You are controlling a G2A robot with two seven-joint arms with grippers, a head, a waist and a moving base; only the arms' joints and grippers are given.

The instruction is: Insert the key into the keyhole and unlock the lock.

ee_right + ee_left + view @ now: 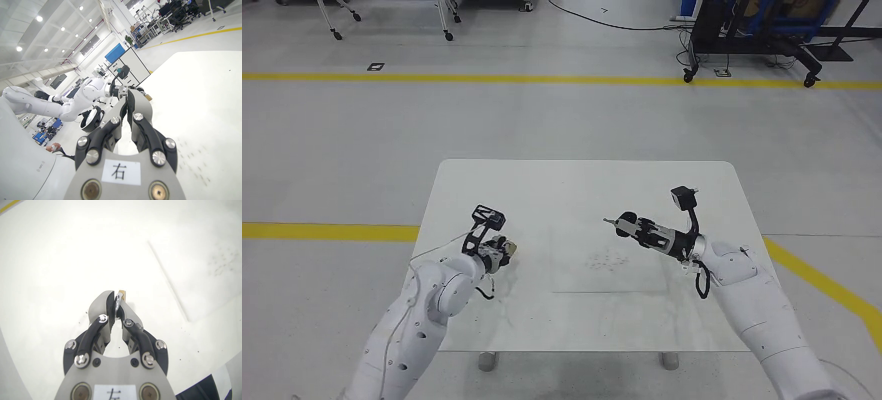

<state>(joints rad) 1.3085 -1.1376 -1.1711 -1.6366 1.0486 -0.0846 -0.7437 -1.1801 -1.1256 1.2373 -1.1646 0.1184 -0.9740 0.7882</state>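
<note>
A small brass padlock (pixel 123 295) with a silver shackle (pixel 117 304) hangs over the table's left part. My left gripper (pixel 118 294) is shut on that shackle. From above, the left gripper (pixel 502 250) and padlock (pixel 510 247) sit near the table's left front. My right gripper (pixel 624 225) hovers over the table's right middle, shut, and a thin key (pixel 609 221) sticks out of it towards the padlock. In the right wrist view my right gripper (pixel 130 93) has its pads pressed together and hides the key. Beyond it are the padlock (pixel 148 97) and the left gripper (pixel 140 89).
The white table (pixel 582 185) carries a thin clear sheet (pixel 200 294) in its middle front, with dark specks (pixel 607 262) on it. A wide gap of bare tabletop lies between the two grippers. Yellow floor lines and wheeled racks are far off.
</note>
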